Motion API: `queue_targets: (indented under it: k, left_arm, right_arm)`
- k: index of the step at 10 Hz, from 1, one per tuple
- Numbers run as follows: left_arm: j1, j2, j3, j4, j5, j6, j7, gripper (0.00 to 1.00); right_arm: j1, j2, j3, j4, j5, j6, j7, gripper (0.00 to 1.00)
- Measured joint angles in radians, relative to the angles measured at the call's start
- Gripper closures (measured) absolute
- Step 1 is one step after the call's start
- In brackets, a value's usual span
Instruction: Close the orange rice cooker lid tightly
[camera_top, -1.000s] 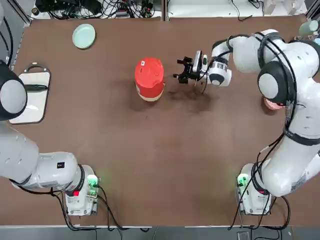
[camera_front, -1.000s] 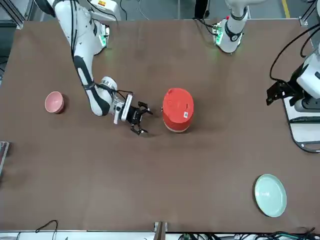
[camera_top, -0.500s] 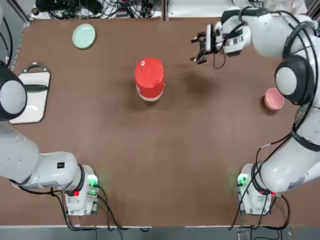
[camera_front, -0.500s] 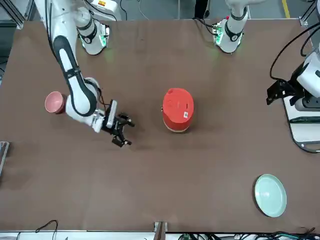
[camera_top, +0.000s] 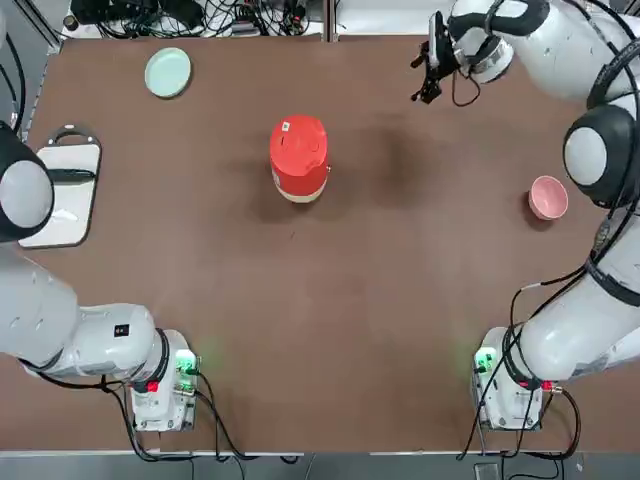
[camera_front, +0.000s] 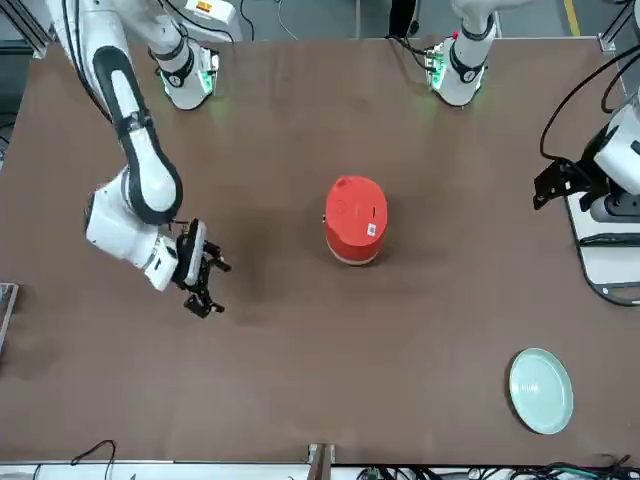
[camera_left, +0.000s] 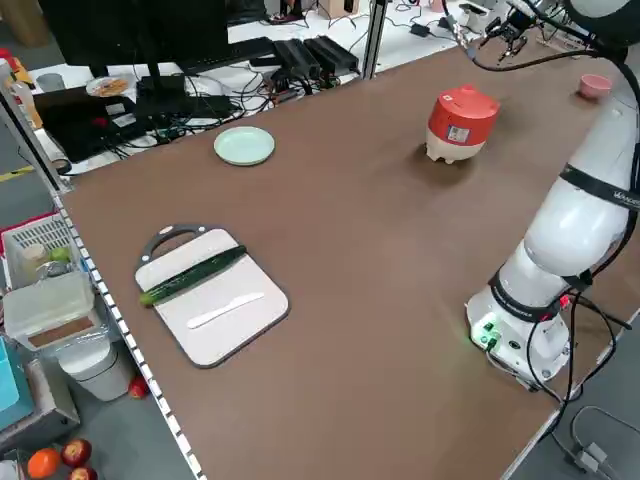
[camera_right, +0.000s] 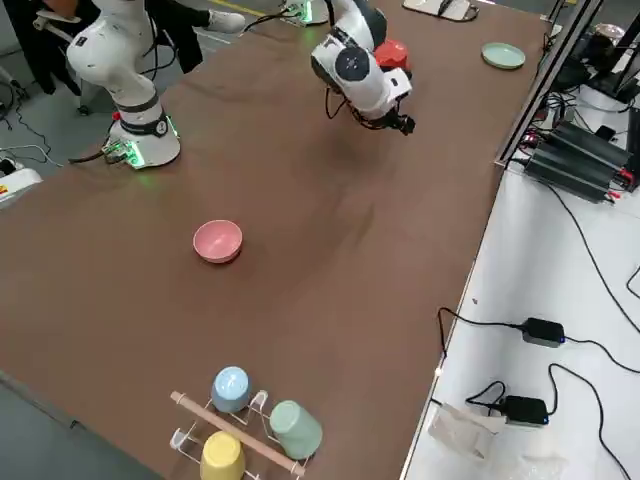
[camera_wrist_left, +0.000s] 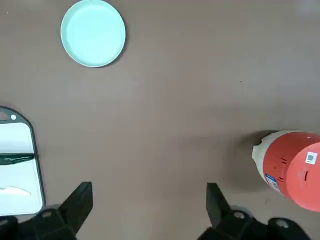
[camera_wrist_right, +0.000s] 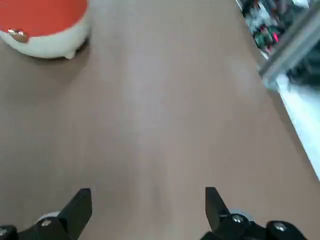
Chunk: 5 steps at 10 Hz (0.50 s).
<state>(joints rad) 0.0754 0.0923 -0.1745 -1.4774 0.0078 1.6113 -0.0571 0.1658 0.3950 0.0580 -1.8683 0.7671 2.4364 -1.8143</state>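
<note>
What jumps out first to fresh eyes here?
The orange rice cooker, lid down, is the one saturated red-orange thing on the brown table, standing beyond the middle. Next, the right arm arches in from the right, its open gripper over the table to the right of the cooker, touching nothing. Then the pale green plate, at the far left.

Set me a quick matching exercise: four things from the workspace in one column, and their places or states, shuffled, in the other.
1. orange rice cooker
2. cucumber
3. pink bowl
4. right tool

A. lying on the white cutting board
B. open, over the table, holding nothing
C. lid down
D. on the table at the robot's right

Pairs: 1-C, 2-A, 3-D, 4-B
</note>
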Motion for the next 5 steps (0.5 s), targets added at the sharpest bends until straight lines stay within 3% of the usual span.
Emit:
queue_targets:
  k: [2,5]
  left_arm:
    - [0.000,0.000,0.001,-0.004,0.000,-0.008,0.000,0.00]
    - [0.015,0.000,0.003,-0.007,0.000,-0.010,0.000,0.00]
  right_arm:
    - [-0.040,-0.015,0.000,0.045,-0.263,-0.007,0.405,0.00]
    - [-0.047,-0.023,0.005,0.102,-0.382,-0.047,0.952,0.00]
